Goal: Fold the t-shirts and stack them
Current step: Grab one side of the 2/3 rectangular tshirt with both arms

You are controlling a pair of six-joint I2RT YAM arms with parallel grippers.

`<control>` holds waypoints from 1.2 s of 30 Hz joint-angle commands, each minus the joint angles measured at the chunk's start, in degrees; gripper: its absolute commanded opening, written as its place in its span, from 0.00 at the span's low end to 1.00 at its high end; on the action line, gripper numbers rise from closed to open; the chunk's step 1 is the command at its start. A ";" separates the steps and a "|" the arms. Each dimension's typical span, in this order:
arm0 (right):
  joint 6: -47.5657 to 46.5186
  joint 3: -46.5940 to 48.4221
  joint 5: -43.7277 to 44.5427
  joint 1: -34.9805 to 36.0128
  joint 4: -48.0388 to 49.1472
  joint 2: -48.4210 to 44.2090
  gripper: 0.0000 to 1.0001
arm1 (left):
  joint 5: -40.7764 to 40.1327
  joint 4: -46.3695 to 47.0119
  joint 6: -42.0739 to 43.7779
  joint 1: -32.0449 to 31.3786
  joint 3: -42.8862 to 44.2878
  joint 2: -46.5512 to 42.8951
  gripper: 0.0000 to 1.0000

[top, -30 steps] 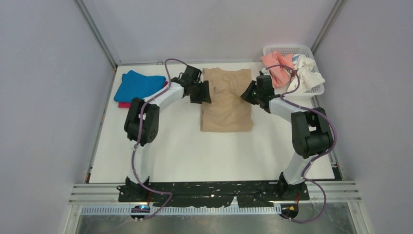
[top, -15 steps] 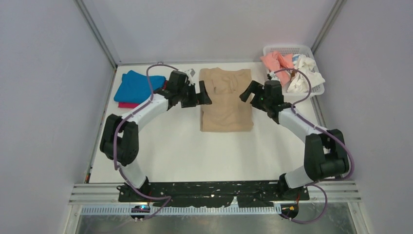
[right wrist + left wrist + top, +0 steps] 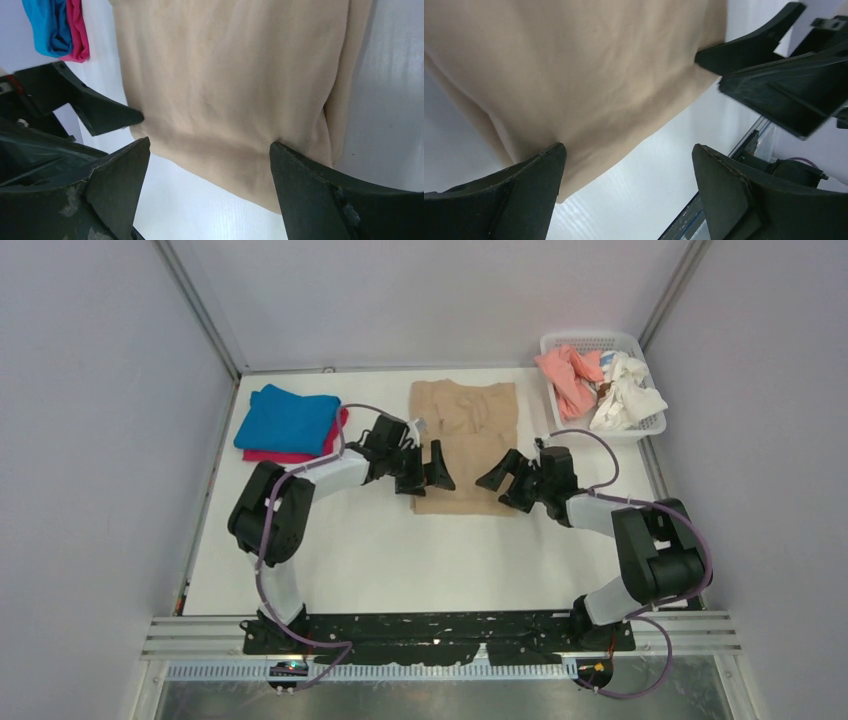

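Observation:
The tan t-shirt (image 3: 465,435) lies flat at the table's middle back as a long rectangle, sides folded in. My left gripper (image 3: 432,472) is open at its near left corner, one finger over the hem (image 3: 574,75), nothing held. My right gripper (image 3: 497,485) is open at the near right corner, jaws straddling the hem (image 3: 225,65). In each wrist view, the left (image 3: 628,149) and the right (image 3: 210,145), the other gripper's fingers show. A folded blue t-shirt (image 3: 288,418) lies on a magenta one (image 3: 300,456) at the back left.
A white mesh basket (image 3: 600,341) at the back right holds a salmon-pink t-shirt (image 3: 567,375) and a white one (image 3: 627,392). Grey walls close in the left, back and right. The black base rail (image 3: 440,630) runs along the near edge.
Both grippers let go of the tan shirt's upper sides, opened wide, and drew back toward me to its near hem. The shirt lies as wide as before.

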 commanded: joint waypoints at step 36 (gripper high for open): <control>-6.62 -14.76 13.42 4.53 -23.27 -36.22 0.93 | -14.37 -0.78 -2.38 -3.89 -27.96 -23.40 0.78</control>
